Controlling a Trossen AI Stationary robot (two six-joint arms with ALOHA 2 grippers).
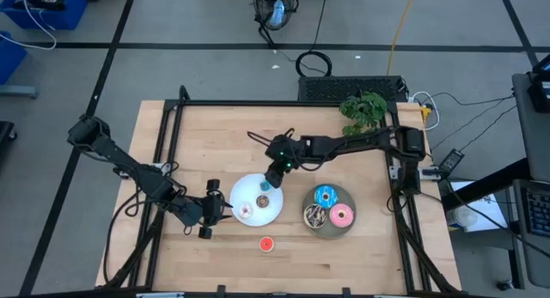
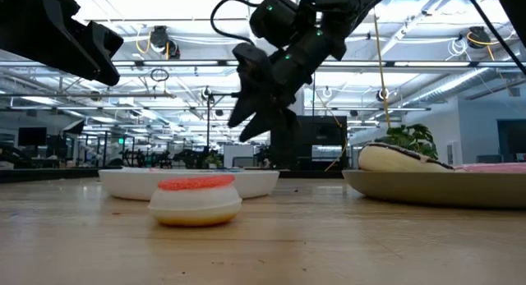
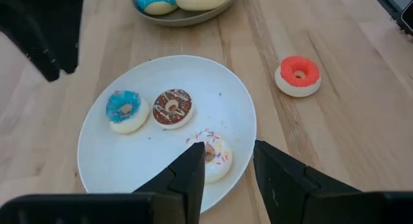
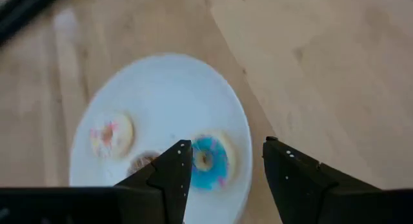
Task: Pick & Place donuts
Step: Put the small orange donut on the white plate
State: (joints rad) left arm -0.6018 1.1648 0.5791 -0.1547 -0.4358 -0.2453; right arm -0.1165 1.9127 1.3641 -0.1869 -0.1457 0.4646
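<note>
Donuts (image 3: 172,108) flat on white plate (image 3: 148,162), holes up; red donut (image 3: 298,75) likewise.

Right tool (image 1: 269,183) hovers over white plate (image 1: 249,193), seemingly empty.

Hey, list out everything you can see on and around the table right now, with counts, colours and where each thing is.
white plate: one, white, table middle.
small donuts: three on the white plate, blue, brown and white sprinkled.
red donut: one, red on white, on bare wood in front of the plates.
grey plate: one, grey, to the right of the white plate.
large donuts: three on the grey plate, blue, pink, dark.
plant: one, green, back right corner.
left tool: open, at the white plate's left edge.
right tool: open, above the white plate.
</note>
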